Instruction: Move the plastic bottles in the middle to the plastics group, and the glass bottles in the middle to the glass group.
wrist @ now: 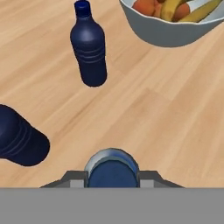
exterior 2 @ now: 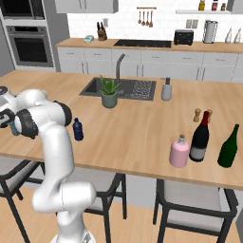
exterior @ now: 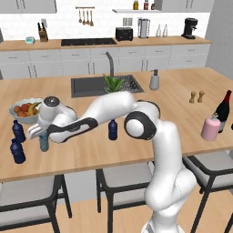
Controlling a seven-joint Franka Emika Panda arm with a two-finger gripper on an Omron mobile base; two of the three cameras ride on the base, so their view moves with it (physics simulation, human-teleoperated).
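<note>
Gripper (exterior: 42,136) closed on slim light teal-blue plastic bottle (exterior: 43,144), just right of two dark navy bottles (exterior: 17,131) near fruit bowl (exterior: 22,111).

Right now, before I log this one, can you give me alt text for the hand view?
Looking down on a wooden counter, the jaws are closed around the cap of a slim light teal-blue plastic bottle at the bottom of the picture. Two dark navy plastic bottles stand near it, one ahead and one at the left edge, with a pale grey fruit bowl at the upper right.
</note>
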